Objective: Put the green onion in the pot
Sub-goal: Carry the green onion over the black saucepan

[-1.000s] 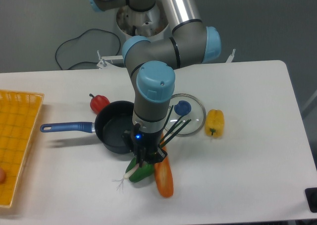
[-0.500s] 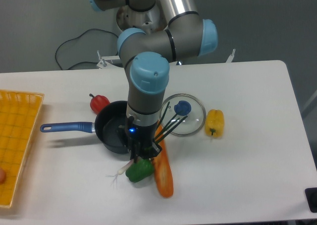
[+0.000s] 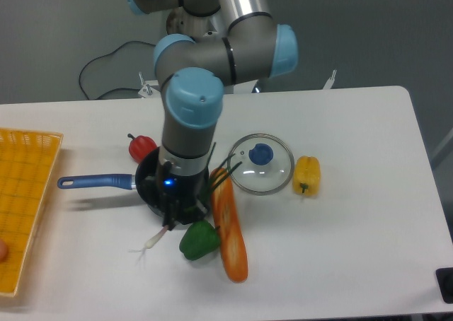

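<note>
Your two-finger gripper [image 3: 172,219] is clamped on the long thin green onion [image 3: 157,234], whose white rooted end sticks out lower left of it while dark leaves trail up right. The small round black pot with the blue handle [image 3: 145,183] sits directly beneath and behind the gripper; a chunky green bell pepper [image 3: 199,240] lies just to its right.

Silver-grey tubular arm, light blue joint caps, dark claw [image 3: 172,218] with small blue light
</note>
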Motion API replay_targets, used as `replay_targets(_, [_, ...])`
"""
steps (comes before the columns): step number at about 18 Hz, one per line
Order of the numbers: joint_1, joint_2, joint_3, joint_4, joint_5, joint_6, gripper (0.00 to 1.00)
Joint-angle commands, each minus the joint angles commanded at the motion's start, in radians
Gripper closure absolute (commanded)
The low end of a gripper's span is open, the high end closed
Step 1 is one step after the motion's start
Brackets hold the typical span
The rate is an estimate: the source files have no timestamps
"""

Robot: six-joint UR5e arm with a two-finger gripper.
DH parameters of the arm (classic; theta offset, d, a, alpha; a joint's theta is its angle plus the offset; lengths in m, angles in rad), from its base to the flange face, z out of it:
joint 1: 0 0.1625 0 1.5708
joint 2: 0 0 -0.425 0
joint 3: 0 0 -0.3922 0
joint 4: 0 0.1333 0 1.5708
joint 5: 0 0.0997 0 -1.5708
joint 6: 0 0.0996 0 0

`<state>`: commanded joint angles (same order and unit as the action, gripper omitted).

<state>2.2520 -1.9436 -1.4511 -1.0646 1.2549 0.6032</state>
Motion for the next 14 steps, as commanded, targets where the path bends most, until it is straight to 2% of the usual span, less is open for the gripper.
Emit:
replay_targets(5, [-0.011, 0.017, -0.002, 0.0, -0.008, -0.025, 1.0])
replay_targets(14, [-0.037, 0.002, -0.021, 0.003, -0.006, -0.077, 1.0])
